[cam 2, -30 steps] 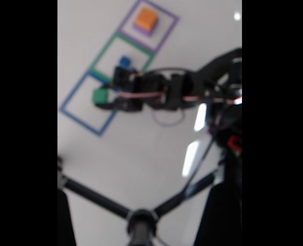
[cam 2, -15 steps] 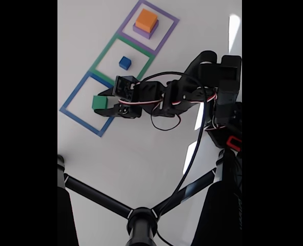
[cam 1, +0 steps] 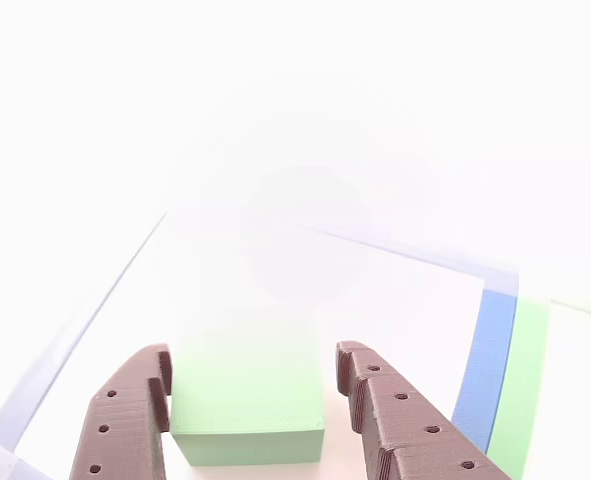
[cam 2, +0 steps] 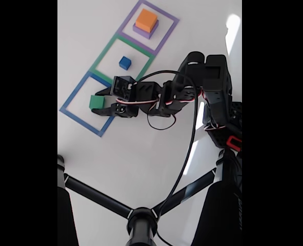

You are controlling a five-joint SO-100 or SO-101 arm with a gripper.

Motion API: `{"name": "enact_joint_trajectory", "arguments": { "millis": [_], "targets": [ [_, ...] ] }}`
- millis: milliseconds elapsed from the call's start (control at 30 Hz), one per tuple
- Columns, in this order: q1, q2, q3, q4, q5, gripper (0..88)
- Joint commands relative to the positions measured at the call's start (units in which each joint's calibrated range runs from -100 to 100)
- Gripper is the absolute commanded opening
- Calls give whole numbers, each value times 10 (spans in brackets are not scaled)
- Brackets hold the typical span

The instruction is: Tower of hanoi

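Gripper (cam 2: 101,101) is seen reaching into the blue taped outline (cam 2: 72,97) in the fixed view, its two fingers set on either side of the green block (cam 2: 95,101). In the other view, the green block (cam 1: 247,405) is framed between the brown fingers (cam 1: 125,420); the left finger appears to touch the block's side, while a thin gap is seen beside the right finger, so the claw is spread around the block rather than clenched on it. The block is seen resting flat on the white table (cam 2: 141,154), inside the blue outline, near the middle of that outline in the fixed view. Blue tape (cam 1: 487,360) with green tape (cam 1: 520,385) just beside it is seen at the right of the other view, which is heavily washed out.

The blue block (cam 2: 124,62) is placed alone near the middle of the green taped outline (cam 2: 104,54), well apart from the gripper. The orange block (cam 2: 146,20) is stacked on the purple block (cam 2: 141,32), inside the purple taped outline (cam 2: 169,32) near the table's top edge. The arm (cam 2: 192,87) is stretched in from the right, with a black cable (cam 2: 184,154) hanging from it.
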Motion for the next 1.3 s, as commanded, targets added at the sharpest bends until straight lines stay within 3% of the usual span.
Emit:
{"name": "enact_joint_trajectory", "arguments": {
  "millis": [0,367,667,1000,1267],
  "targets": [
    [7,-4,-3,-18,6,230],
    [10,-53,7,2,6,286],
    [12,-200,40,121,6,292],
    [31,-431,34,401,6,252],
    [63,-602,-44,737,6,145]
  ]
}}
